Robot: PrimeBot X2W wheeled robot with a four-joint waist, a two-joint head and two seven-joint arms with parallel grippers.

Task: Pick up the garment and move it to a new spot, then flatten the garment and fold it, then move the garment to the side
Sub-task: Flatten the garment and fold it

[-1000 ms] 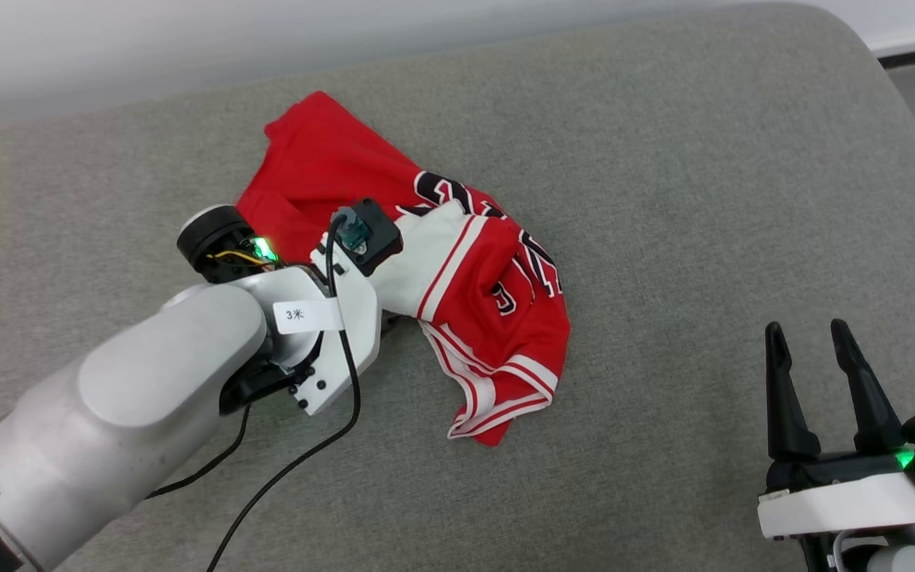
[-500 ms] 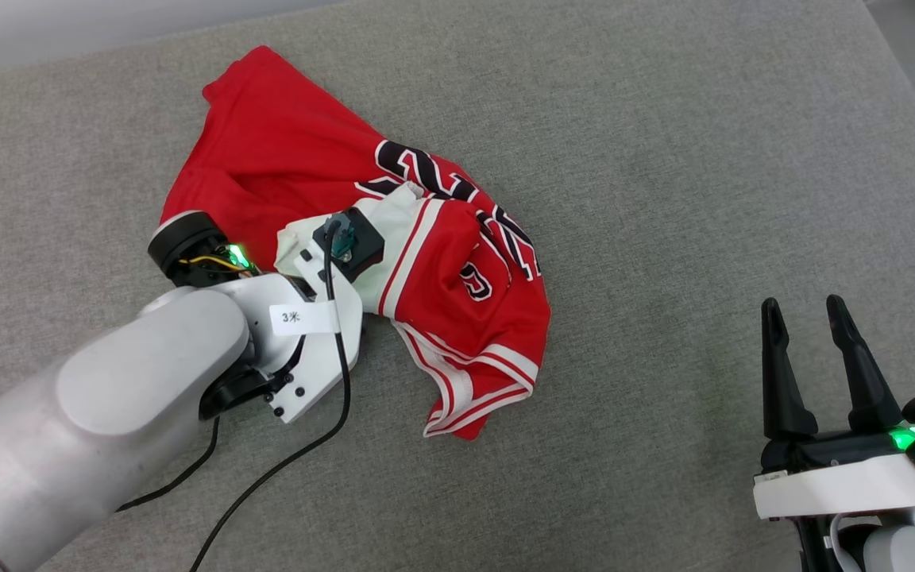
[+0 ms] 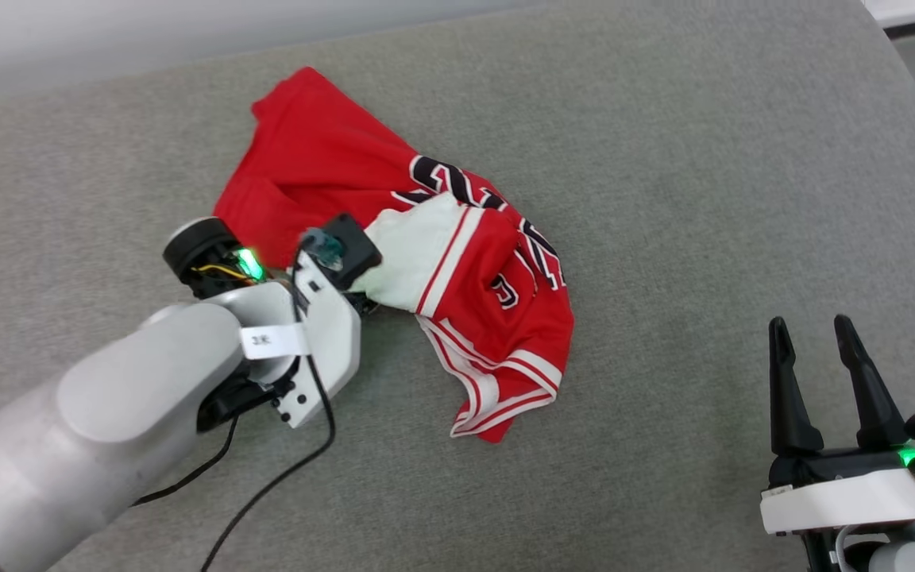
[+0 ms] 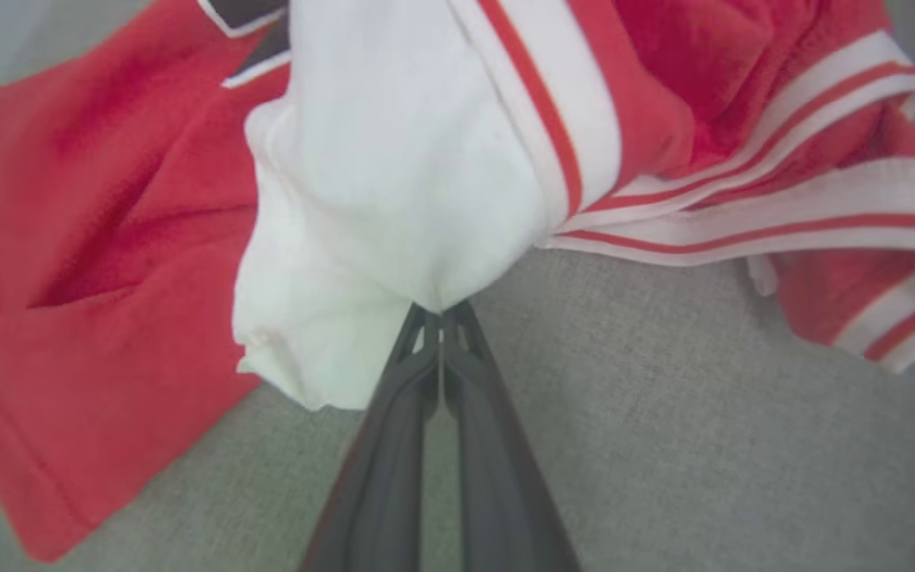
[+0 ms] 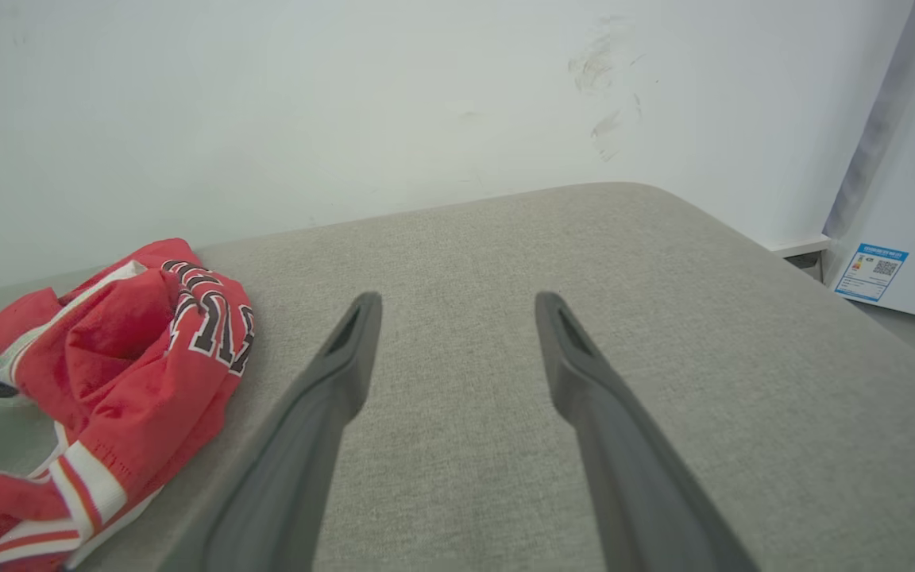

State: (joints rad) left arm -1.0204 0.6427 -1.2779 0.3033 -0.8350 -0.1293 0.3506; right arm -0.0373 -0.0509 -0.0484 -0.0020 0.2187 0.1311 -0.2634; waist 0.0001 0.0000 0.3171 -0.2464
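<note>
Garment (image 3: 322, 167) lies crumpled on the grey cushion (image 3: 704, 183), left of the middle, and its black lettering is partly hidden in the folds. The left gripper (image 4: 440, 316) pinches its white sleeve (image 4: 394, 159) at the near edge, fingers pressed together on the cloth. The right gripper (image 3: 811, 326) hovers at near right, well apart from the garment, fingers spread. A pale wall (image 5: 346, 95) stands beyond the far edge.

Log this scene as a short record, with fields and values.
surface: grey cushion
garment: red, crumpled, lying on the cushion
left claw: shut on the garment's white sleeve
right claw: open, holding nothing, apart from the garment
stage: garment gripped, not yet flattened or folded
</note>
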